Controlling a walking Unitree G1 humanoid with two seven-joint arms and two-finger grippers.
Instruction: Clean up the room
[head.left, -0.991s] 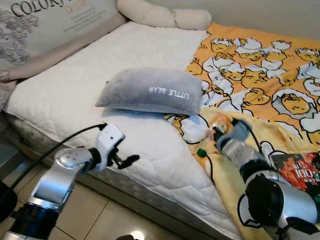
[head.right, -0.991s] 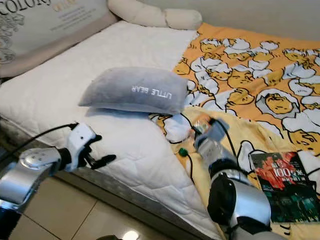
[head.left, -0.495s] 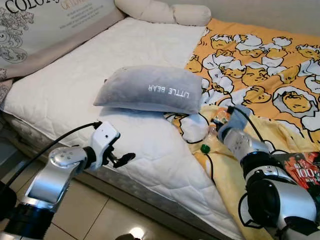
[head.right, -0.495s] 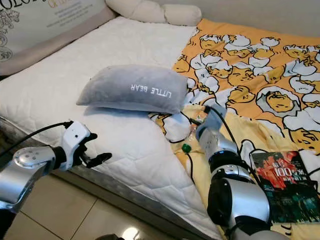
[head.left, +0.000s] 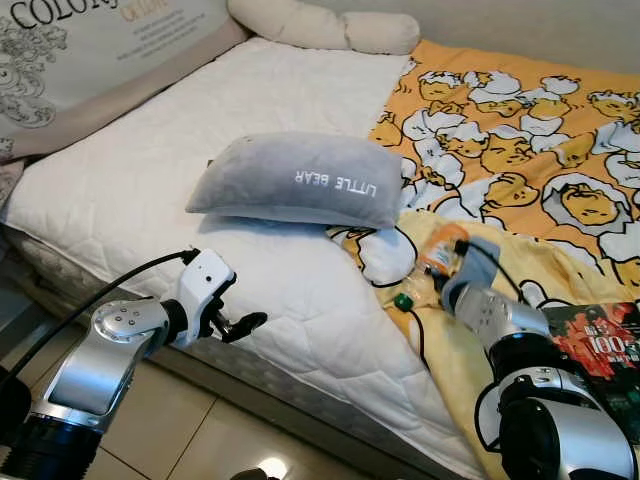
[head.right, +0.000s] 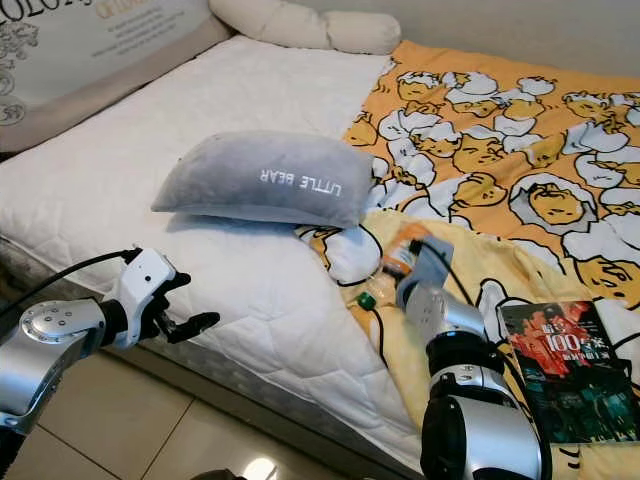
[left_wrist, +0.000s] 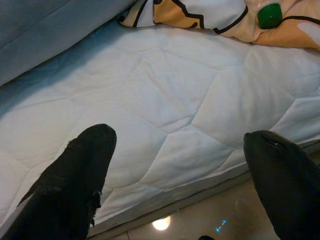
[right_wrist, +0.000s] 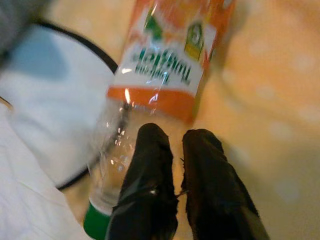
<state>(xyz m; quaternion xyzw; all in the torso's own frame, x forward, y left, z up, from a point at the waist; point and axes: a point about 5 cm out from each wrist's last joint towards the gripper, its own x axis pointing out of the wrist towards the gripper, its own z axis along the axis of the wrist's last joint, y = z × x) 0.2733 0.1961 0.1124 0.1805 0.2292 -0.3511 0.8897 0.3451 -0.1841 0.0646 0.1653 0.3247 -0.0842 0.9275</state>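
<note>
White quilted mattress (head.left: 130, 190) fills the frame's left; yellow duck blanket (head.left: 520, 150) the right. At centre right a clear bottle (right_wrist: 150, 85) lies on the blanket, my right gripper (right_wrist: 172, 165) over it, jaws nearly together, gripping nothing. My left gripper (left_wrist: 175, 170), jaws wide apart, hovers lower left.

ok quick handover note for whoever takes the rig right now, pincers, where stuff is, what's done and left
Left pincer: open, empty, at the mattress edge by the white quilted mattress.
Right pincer: fingers close together over the clear plastic bottle with orange label and green cap; no grasp visible.
Bottle lies on its side on the yellow cartoon blanket, below the grey "LITTLE BEAR" pillow. Dark book with red cover art lies on the blanket to the right.
Done: nothing cleared. Left: grasp and remove the bottle, then the book.
</note>
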